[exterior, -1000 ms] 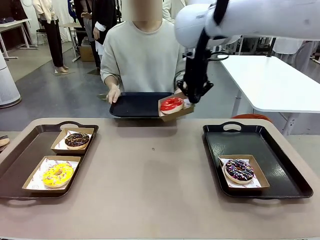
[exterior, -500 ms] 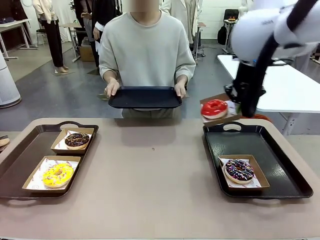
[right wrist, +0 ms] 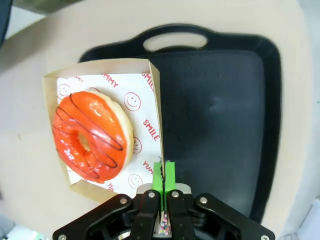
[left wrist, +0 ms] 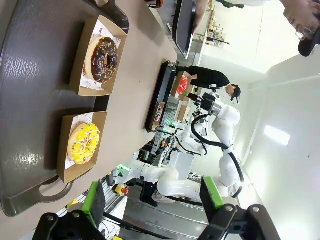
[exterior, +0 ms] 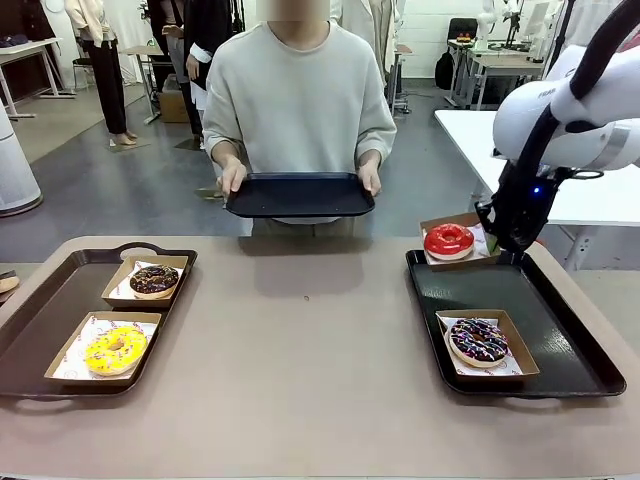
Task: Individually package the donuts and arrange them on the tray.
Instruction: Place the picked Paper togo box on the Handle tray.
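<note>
- Red donut (exterior: 448,240) in cardboard box (exterior: 476,248), held above far edge of right tray (exterior: 560,330); box wall pinched in right gripper (right wrist: 163,172), pads tight together; box's near corner hidden behind gripper body.
- Left gripper (left wrist: 150,200): fingers spread wide, empty, fingertips in full view.
- Sprinkled donut (exterior: 479,340) boxed on right tray; chocolate donut (exterior: 154,280) and yellow donut (exterior: 115,349) boxed on left tray (exterior: 40,310).
- Beige table (exterior: 300,350); grey floor, white tables beyond.
- Person across table, hand (exterior: 233,178) on each end of dark tray (exterior: 299,193).
</note>
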Robot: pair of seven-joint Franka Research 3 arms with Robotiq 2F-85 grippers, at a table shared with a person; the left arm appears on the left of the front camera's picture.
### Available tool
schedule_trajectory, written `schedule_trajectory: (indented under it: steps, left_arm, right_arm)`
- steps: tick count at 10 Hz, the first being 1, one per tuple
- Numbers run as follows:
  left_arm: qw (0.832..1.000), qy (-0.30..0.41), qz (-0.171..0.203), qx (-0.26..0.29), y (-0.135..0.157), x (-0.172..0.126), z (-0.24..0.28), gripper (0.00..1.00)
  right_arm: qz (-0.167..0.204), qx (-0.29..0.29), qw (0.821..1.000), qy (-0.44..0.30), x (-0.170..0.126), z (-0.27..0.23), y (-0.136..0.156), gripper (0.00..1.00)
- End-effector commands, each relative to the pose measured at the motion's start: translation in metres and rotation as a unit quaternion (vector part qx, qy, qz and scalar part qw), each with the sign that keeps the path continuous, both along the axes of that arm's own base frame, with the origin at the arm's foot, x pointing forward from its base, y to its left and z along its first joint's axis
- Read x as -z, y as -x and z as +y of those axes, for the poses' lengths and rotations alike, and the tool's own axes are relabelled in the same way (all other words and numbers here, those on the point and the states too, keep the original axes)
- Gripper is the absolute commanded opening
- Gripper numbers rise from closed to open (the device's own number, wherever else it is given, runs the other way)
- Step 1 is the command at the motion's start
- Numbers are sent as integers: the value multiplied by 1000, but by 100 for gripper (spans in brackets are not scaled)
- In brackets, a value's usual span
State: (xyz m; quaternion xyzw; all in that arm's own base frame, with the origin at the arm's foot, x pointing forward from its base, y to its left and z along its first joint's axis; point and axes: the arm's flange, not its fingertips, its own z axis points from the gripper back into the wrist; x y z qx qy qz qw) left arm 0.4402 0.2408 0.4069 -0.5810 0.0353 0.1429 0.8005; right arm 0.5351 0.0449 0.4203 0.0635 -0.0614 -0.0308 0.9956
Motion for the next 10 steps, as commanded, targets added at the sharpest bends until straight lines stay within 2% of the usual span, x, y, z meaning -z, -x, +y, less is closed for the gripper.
schedule_trajectory:
  steps: [1, 3, 5, 6, 10]
  left_arm:
    - [1000, -1, -2, 2, 2, -2, 0, 100]
    - [1000, -1, -2, 2, 2, -2, 0, 100]
    - [1000, -1, -2, 2, 2, -2, 0, 100]
    - [1000, -1, -2, 2, 2, -2, 0, 100]
    - [1000, -1, -2, 2, 2, -2, 0, 100]
  right_arm:
    - [10, -32, 999, -28, 9, -6, -16, 1]
    - [26, -40, 999, -27, 28, -6, -26, 1]
    - [39, -26, 999, -10, 34, -4, -28, 1]
    - [25, -30, 999, -15, 35, -2, -20, 1]
    - [25, -30, 999, -15, 35, -2, -20, 1]
